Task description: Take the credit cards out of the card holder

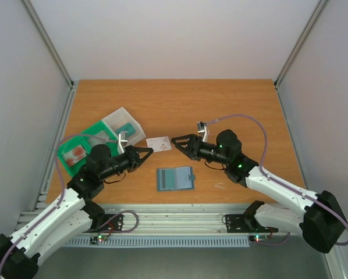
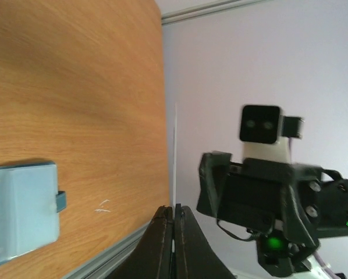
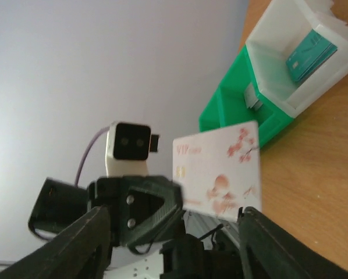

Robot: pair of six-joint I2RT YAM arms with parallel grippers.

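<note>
1. Your left gripper (image 1: 148,151) is pinched shut on a whitish credit card (image 1: 158,143), mid-frame in the top view.
2. Your right gripper (image 1: 178,145) sits just right of the card, fingers apart.
3. The card holder (image 1: 175,178) lies on the table (image 1: 232,104), below both grippers.

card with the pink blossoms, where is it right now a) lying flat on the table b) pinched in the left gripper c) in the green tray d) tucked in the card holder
b: the left gripper is shut on the card, apart from the card holder.
</note>
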